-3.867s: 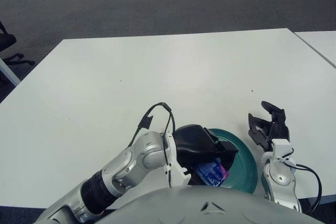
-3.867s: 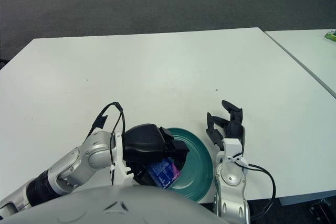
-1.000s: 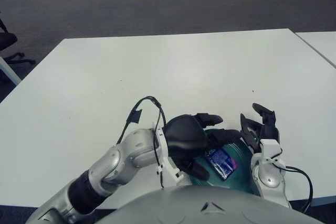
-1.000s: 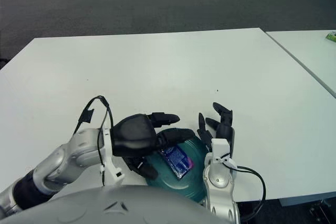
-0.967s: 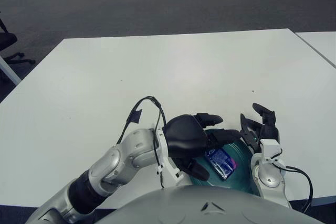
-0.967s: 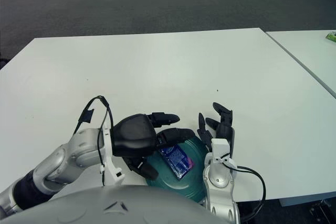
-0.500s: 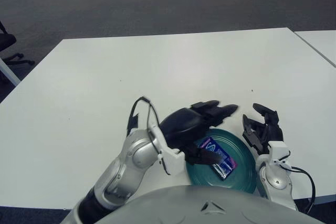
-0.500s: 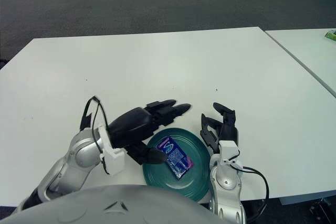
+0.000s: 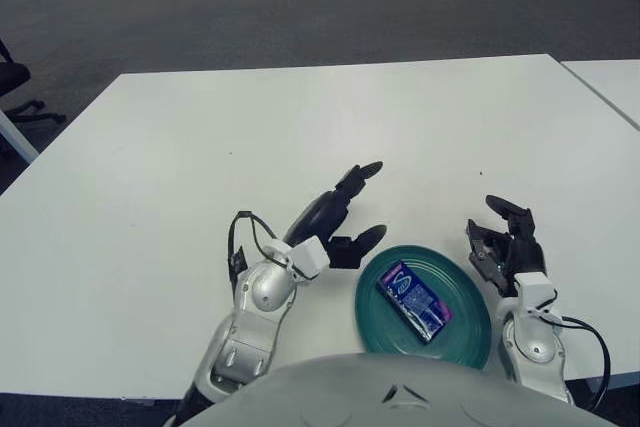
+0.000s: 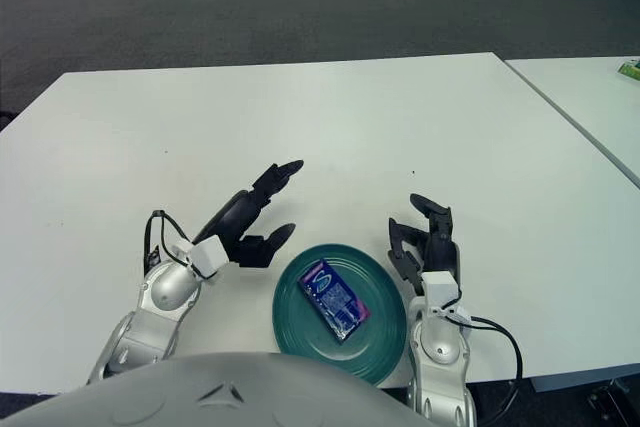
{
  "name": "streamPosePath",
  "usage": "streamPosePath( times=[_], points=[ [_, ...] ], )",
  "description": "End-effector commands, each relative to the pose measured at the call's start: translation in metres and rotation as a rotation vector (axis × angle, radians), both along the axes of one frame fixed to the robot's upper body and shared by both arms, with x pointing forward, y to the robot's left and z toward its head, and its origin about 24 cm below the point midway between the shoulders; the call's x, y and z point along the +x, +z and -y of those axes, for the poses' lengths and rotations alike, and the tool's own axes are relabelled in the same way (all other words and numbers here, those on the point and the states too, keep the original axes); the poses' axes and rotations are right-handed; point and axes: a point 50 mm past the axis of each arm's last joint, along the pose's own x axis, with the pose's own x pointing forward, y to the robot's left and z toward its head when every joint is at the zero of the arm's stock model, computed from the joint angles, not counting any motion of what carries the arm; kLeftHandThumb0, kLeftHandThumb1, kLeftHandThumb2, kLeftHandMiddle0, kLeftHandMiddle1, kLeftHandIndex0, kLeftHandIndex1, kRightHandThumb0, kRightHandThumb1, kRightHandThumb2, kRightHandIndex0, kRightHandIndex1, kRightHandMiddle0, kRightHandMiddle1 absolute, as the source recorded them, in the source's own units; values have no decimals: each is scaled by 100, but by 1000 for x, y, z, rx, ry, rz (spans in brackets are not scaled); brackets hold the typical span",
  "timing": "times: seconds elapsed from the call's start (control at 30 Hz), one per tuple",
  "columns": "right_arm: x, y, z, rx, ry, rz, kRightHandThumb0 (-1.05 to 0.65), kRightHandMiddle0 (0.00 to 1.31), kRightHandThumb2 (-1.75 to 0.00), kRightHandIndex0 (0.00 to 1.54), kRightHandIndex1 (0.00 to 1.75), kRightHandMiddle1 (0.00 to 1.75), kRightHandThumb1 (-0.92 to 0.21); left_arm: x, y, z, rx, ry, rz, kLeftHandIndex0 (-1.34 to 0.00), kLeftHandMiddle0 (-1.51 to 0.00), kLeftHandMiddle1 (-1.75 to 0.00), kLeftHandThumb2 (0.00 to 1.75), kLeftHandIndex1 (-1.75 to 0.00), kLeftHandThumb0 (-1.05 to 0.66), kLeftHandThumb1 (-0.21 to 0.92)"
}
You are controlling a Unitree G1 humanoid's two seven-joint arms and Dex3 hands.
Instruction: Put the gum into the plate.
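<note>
Gum: blue pack w/ pink edge, lying flat inside the teal plate, roughly centre, long axis diagonal. White print on the wrapper, too small to read. Plate sits near the table's front edge, close to robot's body; its near rim almost reaches that edge.

Left hand: just left of plate, raised off the surface, fingers spread wide & empty, one finger pointing up-right away from robot, thumb tip close to plate's left rim, not clearly touching. Black cable loops at its wrist.

Right hand: just right of plate, fingers loosely curled apart, holding nothing; can't tell if it touches the table.

Room: white tabletop beyond plate and hands bare, wide open to far edge, left & right. Second white table at right, narrow gap between. Small green item on it, unreadable. Grey carpet beyond; office chair base at far left.
</note>
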Motion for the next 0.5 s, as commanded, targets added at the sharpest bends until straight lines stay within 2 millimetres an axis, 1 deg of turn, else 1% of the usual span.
streamPosePath(
  times=[0.0, 0.03, 0.07, 0.13, 0.23, 0.37, 0.43, 0.47],
  points=[
    [-17, -18, 14, -37, 9, -136, -52, 0, -50, 53, 84, 82, -92, 8, -24, -21, -19, 87, -98, -7, -35, -37, 73, -94, -98, 92],
    [-17, -19, 14, -36, 9, -135, -52, 0, -50, 54, 84, 82, -92, 10, -30, -27, -27, 105, -116, -9, -32, -50, 73, -98, -93, 92],
    [-17, -19, 15, -37, 7, -134, -52, 0, -50, 54, 84, 82, -92, 13, -35, -35, -44, 128, -136, -10, -31, -55, 73, -99, -91, 92],
    [-18, -20, 15, -38, 4, -134, -52, 0, -50, 54, 84, 82, -92, 16, -41, -42, -74, 151, -155, -13, -31, -69, 74, -102, -84, 92],
    [-19, -19, 16, -43, 1, -134, -51, 0, -50, 54, 85, 82, -92, 21, -49, -49, -137, 177, -190, -15, -33, -76, 75, -104, -79, 92],
    [-21, -15, 13, -47, 5, -130, -50, 0, -50, 53, 86, 81, -92, 26, -55, -55, -207, 191, -200, -17, -35, -80, 77, -106, -76, 92],
    [-22, -15, 14, -48, 5, -132, -50, 0, -50, 53, 86, 81, -92, 26, -57, -54, -216, 190, -198, -18, -35, -80, 77, -106, -76, 92],
    [-22, -15, 15, -48, 8, -134, -50, 0, -50, 53, 86, 81, -92, 26, -59, -58, -231, 193, -194, -18, -36, -80, 77, -106, -76, 92]
  ],
)
